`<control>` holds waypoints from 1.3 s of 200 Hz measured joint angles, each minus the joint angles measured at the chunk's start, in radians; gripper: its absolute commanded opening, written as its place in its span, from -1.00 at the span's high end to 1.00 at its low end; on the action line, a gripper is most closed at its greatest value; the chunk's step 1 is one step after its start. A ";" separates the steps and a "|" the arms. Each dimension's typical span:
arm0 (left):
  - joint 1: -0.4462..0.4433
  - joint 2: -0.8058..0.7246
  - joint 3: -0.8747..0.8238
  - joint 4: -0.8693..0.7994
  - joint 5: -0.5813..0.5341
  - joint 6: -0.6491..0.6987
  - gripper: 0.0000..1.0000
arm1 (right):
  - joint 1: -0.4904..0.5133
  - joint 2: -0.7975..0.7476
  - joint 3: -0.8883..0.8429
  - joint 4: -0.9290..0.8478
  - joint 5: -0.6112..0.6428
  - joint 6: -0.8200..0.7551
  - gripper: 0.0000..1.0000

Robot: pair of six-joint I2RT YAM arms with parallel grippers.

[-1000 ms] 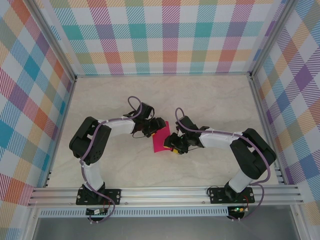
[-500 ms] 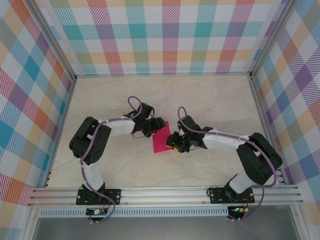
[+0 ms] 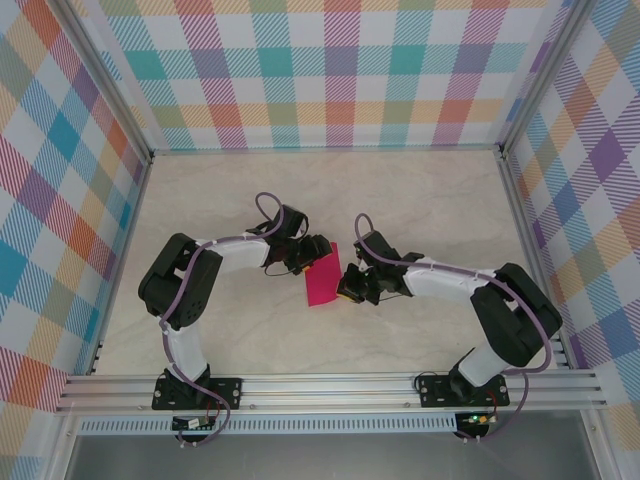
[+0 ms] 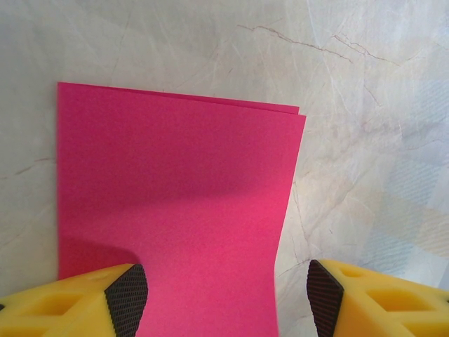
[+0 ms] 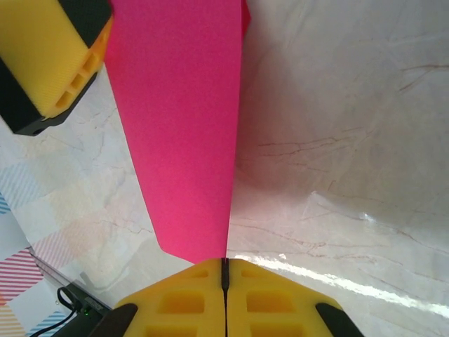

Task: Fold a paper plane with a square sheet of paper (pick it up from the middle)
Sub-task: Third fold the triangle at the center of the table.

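Marbled tabletop (image 3: 430, 200), seen from above: the square sheet of paper (image 3: 322, 277), folded double, has the left gripper (image 3: 316, 252) at its far edge and the right gripper (image 3: 348, 290) at its right edge. On the left wrist, the sheet runs lengthwise away between wide-apart pads (image 4: 128, 298), unheld. On the right wrist, the jaws are pressed together, pinching the sheet's near end; its long axis points straight ahead, so I judge the right arm controls it.

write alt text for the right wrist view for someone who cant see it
The right gripper, shut, pinches the near end of a folded pink sheet of paper that stretches away over a pale marble table. The left gripper's finger sits at top left beside the sheet.
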 measured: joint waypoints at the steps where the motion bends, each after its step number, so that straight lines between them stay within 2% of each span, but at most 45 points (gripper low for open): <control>1: 0.000 0.000 0.000 0.000 0.000 0.000 -0.34 | 0.000 0.002 0.001 -0.001 0.000 0.000 0.89; 56: 0.002 -0.033 -0.026 0.003 -0.001 0.019 -0.37 | 0.000 0.111 0.147 -0.098 0.005 -0.043 0.85; 97: 0.002 -0.078 -0.033 -0.084 -0.076 0.035 -0.37 | 0.000 0.175 0.238 -0.150 0.011 -0.075 0.84; 138: 0.002 -0.089 -0.042 -0.103 -0.109 0.045 -0.37 | 0.000 0.231 0.286 -0.182 0.011 -0.099 0.84; 260: 0.006 -0.054 -0.017 -0.100 -0.104 0.049 -0.35 | 0.000 0.253 0.288 -0.062 -0.026 -0.151 0.82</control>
